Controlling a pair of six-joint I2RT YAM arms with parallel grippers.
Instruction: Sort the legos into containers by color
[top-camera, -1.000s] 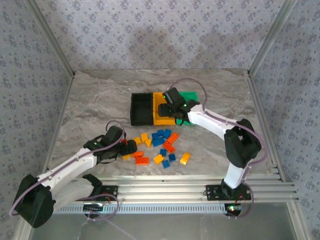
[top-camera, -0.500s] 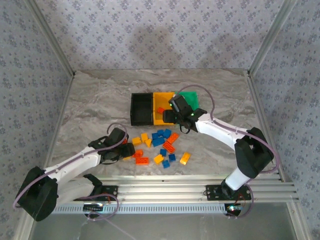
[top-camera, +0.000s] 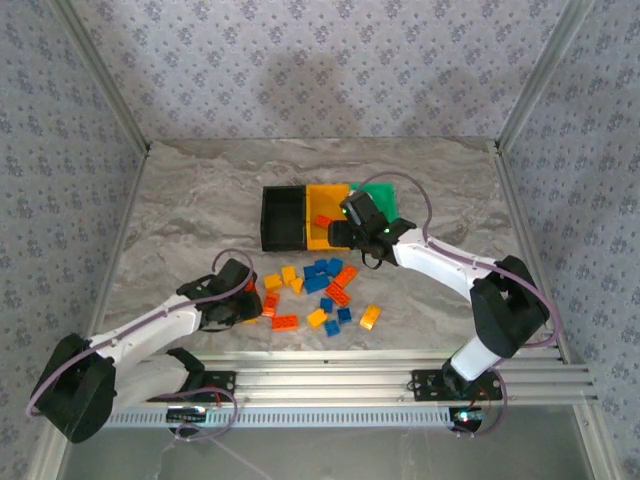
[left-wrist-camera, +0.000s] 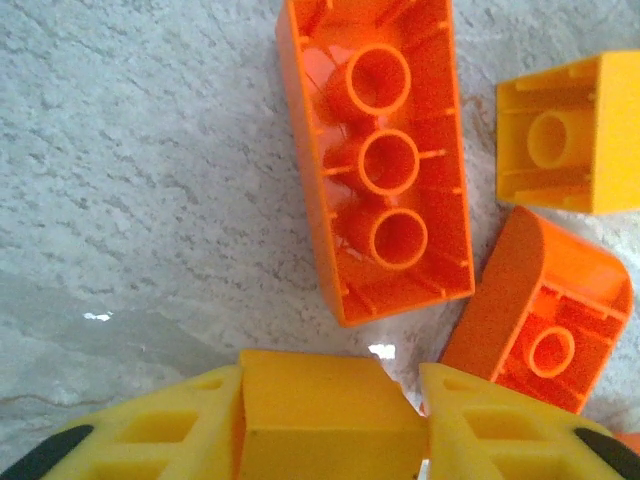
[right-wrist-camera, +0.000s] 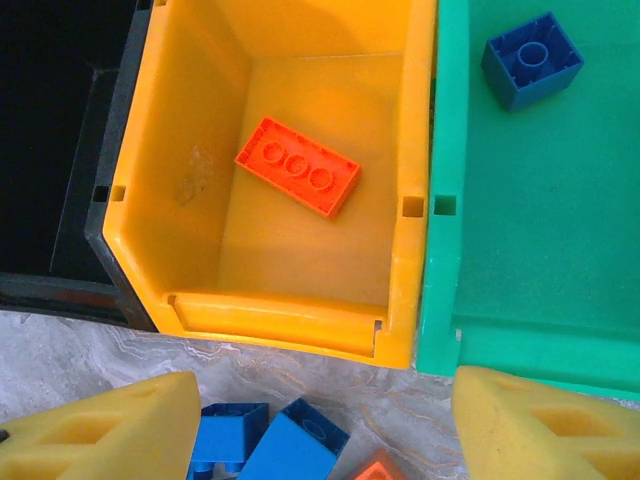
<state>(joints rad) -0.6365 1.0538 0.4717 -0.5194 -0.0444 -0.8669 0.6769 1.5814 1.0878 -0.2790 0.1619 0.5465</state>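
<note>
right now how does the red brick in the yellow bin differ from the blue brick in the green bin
Colour: the red brick is red-orange, the blue brick blue. Shape: the red brick is long with three tubes showing; the blue brick is square with one. Place: the red brick lies in the yellow bin, the blue brick in the green bin. Both lie loose, underside up.

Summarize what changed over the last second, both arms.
Left gripper closed on a yellow-orange brick at the left edge of the pile. Right gripper drew back a little over the yellow bin toward the near right, open. A red-orange brick now lies in that bin. The bin row and the rest of the pile stayed roughly as they were.
</note>
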